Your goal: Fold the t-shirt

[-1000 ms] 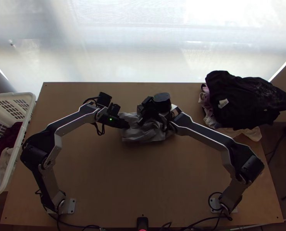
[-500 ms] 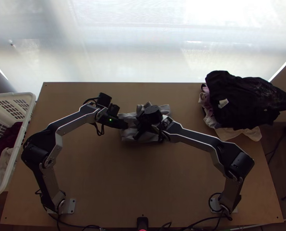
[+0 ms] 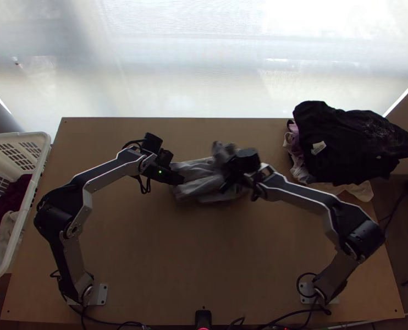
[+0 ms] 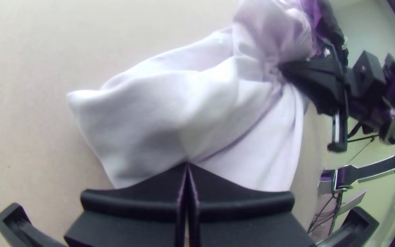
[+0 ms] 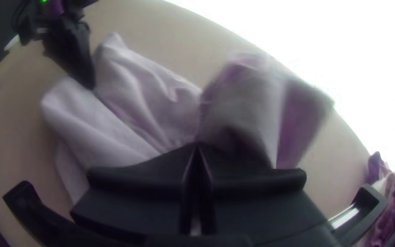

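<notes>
A soft, pale T-shirt [image 3: 196, 182] ran in ridged folds between left pincer [image 3: 181, 179] and right pincer [image 3: 224, 189], both clamped on its fabric

The arms [image 3: 308, 198] bend inward, the left tool [image 3: 181, 179] and right tool [image 3: 224, 190] both closed.

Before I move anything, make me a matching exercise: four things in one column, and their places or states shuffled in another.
Things:
1. T-shirt
2. Laundry basket
3. Black garment
4. Right gripper

Places or states:
A. White, beside the table's left edge
B. Shut on a gathered part of the pale cloth
C. Pale and creased, unevenly bunched near the middle of the table's far half
D. On top of the clothes pile at the table's far right corner

Pairs: 1-C, 2-A, 3-D, 4-B
</notes>
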Controlling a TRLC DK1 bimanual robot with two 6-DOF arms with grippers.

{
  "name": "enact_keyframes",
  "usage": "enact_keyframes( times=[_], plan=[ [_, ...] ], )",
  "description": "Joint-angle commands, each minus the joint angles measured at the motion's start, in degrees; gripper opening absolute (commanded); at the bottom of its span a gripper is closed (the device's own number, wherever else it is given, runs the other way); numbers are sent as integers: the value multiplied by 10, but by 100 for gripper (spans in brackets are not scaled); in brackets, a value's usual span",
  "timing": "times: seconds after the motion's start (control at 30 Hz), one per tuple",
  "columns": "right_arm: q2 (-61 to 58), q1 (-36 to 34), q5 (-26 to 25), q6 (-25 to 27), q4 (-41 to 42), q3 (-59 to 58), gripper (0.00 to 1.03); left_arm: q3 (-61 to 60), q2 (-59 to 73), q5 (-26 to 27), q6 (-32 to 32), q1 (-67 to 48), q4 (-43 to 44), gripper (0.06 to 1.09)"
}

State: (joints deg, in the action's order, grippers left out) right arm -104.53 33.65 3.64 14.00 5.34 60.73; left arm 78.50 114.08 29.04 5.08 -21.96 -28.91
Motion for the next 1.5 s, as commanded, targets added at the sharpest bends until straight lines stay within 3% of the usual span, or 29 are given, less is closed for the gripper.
enact_keyframes(
  times=[0.0,0.13,0.3,0.5,0.57,0.6,0.63,0.7,0.73,0.77,0.8,0.87,1.03,1.17,1.47],
  plan=[
    [64,-119,-3,50,8,-67,2,12,14,-8,-7,-9,-8,10],
    [130,-177,-3,58,8,-124,2,24,21,-9,-10,-12,-16,10],
    [246,-191,-3,50,-9,-180,3,29,21,-7,-24,-20,-39,10],
    [334,-133,-9,15,-70,-176,3,36,-10,25,-53,-37,-120,10],
    [338,-102,-33,16,-73,-172,14,37,-34,35,-53,-41,-134,12],
    [337,-90,-39,17,-74,-172,18,40,-45,36,-53,-42,-139,23],
    [333,-79,-42,20,-73,-171,25,49,-52,37,-53,-41,-151,40],
    [323,-49,-51,33,-74,-169,55,71,-62,37,-54,-32,-176,86],
    [318,-32,-57,42,-74,-168,67,79,-71,37,-54,-24,-179,100],
    [312,-14,-68,51,-74,-166,80,83,-80,37,-53,-16,-180,104],
    [307,3,-79,61,-75,-165,91,88,-89,37,-53,-7,-180,104],
    [298,36,-89,84,-77,-164,98,97,-104,36,-53,11,-184,104],
    [281,111,-126,195,-69,-178,98,116,-151,35,-66,86,-207,104],
    [264,152,-156,298,31,-216,98,117,-187,35,-66,148,-215,104],
    [179,253,-209,401,157,-240,98,64,-258,35,-69,205,-215,104]
  ],
)
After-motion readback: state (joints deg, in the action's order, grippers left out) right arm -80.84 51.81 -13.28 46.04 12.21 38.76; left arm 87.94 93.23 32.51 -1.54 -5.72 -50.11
